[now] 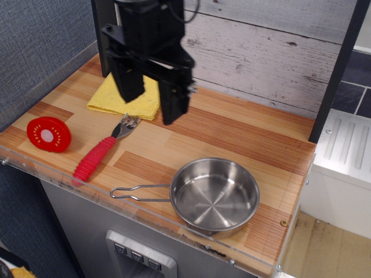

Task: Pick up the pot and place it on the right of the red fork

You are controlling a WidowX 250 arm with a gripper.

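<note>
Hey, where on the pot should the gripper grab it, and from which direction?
Probably the pot's rim, from straight above: it sits upright and open, so one finger can go inside the thin wall and one outside. The wire handle lies low on the counter, harder to pinch. The gripper hangs open above.

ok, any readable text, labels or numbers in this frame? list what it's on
None readable.
red disc: small pale marks around its white centre, too small to read.
Panel buttons below the counter: no legible markings.
pot, red fork, yellow cloth, gripper: no text visible.
</note>
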